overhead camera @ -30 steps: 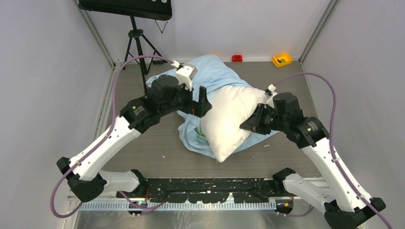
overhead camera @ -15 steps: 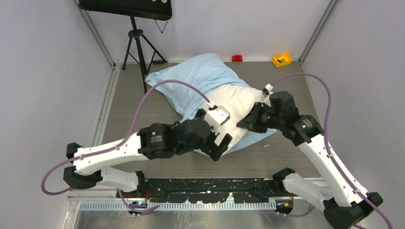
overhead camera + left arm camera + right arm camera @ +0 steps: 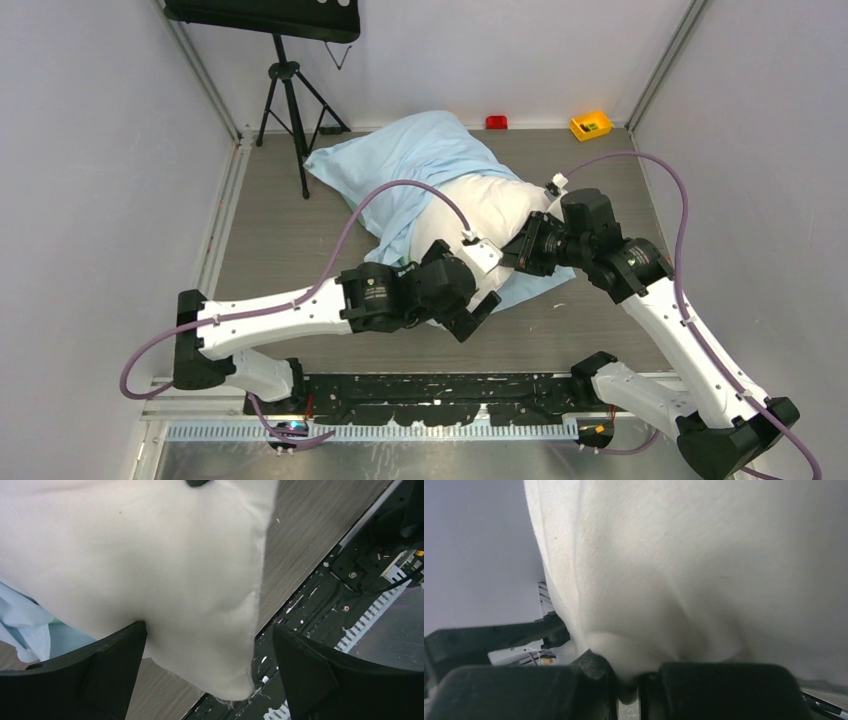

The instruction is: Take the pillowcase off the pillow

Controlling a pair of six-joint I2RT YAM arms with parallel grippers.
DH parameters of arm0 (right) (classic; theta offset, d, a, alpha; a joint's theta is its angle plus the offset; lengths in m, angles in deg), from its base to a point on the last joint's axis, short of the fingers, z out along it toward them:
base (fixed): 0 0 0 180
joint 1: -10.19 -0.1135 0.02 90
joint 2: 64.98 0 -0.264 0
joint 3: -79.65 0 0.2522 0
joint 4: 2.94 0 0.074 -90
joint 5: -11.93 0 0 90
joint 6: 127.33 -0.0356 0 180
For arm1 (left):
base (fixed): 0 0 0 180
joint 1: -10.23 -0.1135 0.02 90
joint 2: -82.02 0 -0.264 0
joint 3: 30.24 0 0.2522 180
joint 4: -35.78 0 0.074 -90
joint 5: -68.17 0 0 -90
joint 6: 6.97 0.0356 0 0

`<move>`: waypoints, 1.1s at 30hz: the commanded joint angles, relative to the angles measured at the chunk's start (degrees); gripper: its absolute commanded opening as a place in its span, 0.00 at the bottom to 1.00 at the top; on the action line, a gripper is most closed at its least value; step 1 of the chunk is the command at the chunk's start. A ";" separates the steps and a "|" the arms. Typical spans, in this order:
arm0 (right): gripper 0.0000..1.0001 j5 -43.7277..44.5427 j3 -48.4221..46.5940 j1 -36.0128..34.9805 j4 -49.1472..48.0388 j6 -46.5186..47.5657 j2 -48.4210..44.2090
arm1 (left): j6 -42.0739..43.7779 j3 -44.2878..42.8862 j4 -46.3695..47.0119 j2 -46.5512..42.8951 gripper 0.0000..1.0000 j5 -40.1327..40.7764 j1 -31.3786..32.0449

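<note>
Spread left jaws have shifted astride the pillow [image 3: 175, 570] corner; right jaws seemingly pinch it.

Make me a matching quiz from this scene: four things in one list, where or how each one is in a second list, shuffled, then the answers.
Things:
1. left claw
2. right claw
3. pillowcase
4. yellow box

Place or state:
A. light blue, over the far end of the pillow
B. shut, pinching white pillow fabric
C. by the far wall, on the right
D. open, one finger on each side of the pillow's near corner

Pairs: 1-D, 2-B, 3-A, 4-C
</note>
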 commanded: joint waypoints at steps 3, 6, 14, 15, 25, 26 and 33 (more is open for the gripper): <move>0.00 -1.82 -2.82 -0.36 -5.30 0.75 -1.47 | -3.68 5.76 5.44 -0.02 0.98 -3.74 -5.38; 0.00 -2.07 -2.96 -0.33 -4.73 1.31 -1.64 | -3.70 5.91 5.01 0.44 0.82 -1.45 -5.89; 0.01 2.51 -3.35 -0.37 -0.36 3.82 -3.02 | -4.99 10.20 8.11 -4.57 0.05 3.81 -6.14; 0.02 3.08 -3.18 -0.32 -0.12 4.04 -3.44 | -5.12 10.99 8.73 -5.60 0.00 4.05 -6.30; 0.92 15.87 -6.06 -0.38 7.77 7.56 -7.56 | -6.38 11.97 6.68 -12.05 0.00 0.70 -10.90; 0.93 17.44 -6.46 -0.39 8.63 8.16 -8.21 | -6.69 11.76 6.13 -12.33 0.00 -0.52 -12.74; 0.93 30.29 -5.23 -0.35 12.54 9.88 -14.96 | -5.97 8.20 3.53 -16.47 0.00 -3.42 -21.36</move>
